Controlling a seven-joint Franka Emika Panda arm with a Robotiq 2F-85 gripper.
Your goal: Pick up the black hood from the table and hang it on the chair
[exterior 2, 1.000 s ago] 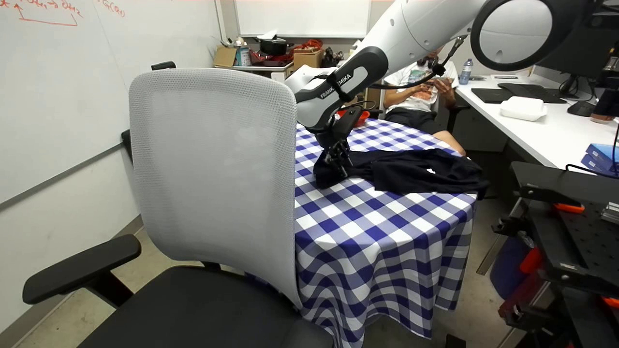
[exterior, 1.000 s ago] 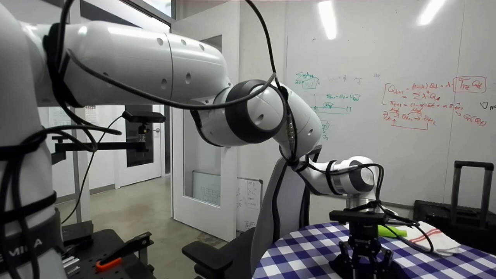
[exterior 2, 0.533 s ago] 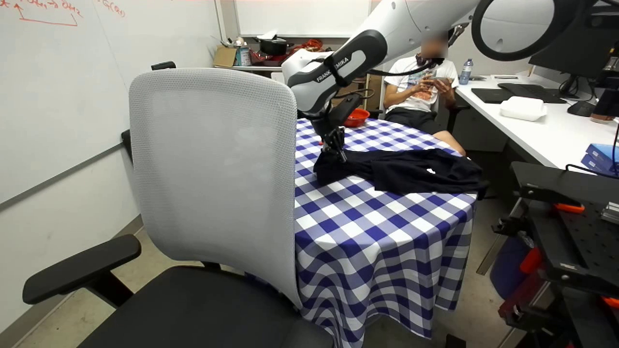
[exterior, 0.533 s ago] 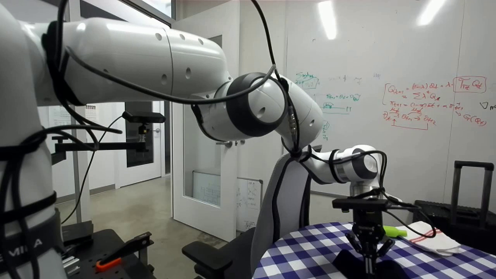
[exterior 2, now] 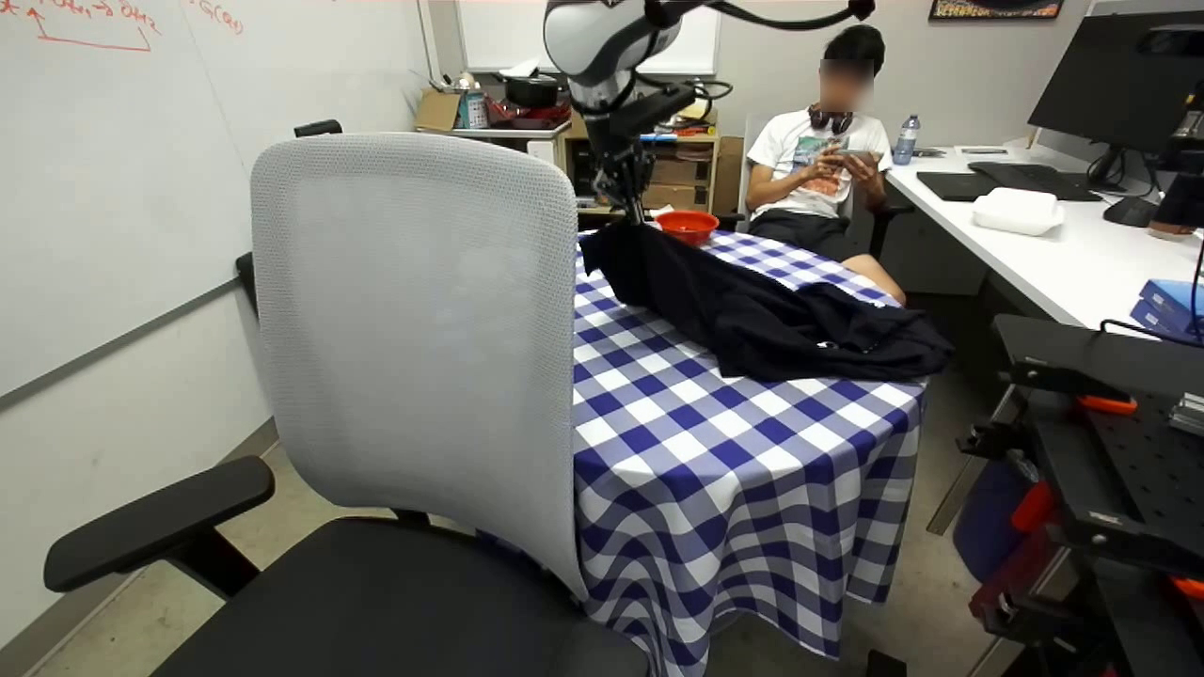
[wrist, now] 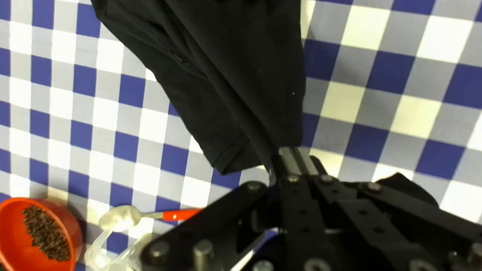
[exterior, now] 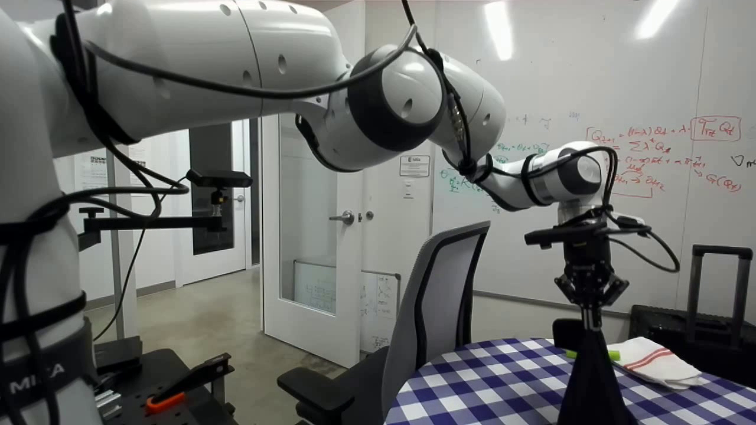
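1. Round and draped in blue-and-white checks, the table (exterior 2: 677, 423) stands with a tall-backed grey mesh office chair (exterior 2: 414, 320) just beside it and a white, red-lettered whiteboard (exterior 2: 113, 188) to one side.

2. One end of the limp black fabric garment (exterior 2: 687, 291) is raised off the table; the rest slopes down, and its far end lies bunched at the table's edge. It is not yet on the chair.

3. Lifting seems to be the step in hand. To do it well, the slim black gripper (wrist: 297, 160) should rise straight and steadily until the trailing end clears the table, then cross above the chair's back, so that the fabric drapes on both sides instead of bunching against the mesh.

4. Low dragging would be the likely mistake: in the wrist view, a round orange bowl (wrist: 11, 233) of small dark-brown pieces (wrist: 47, 233) and a red-handled spoon (wrist: 180, 214) lie near the garment, where loose folds could catch them.

5. Closed almost fully, the grey metallic fingertips (wrist: 288, 160) pinch a fold of the garment, too small to judge for thickness. In both exterior views the fabric runs down from those tips. Such a narrow hold near one end may let the remainder slide, so firm pressure without jerks would serve best.
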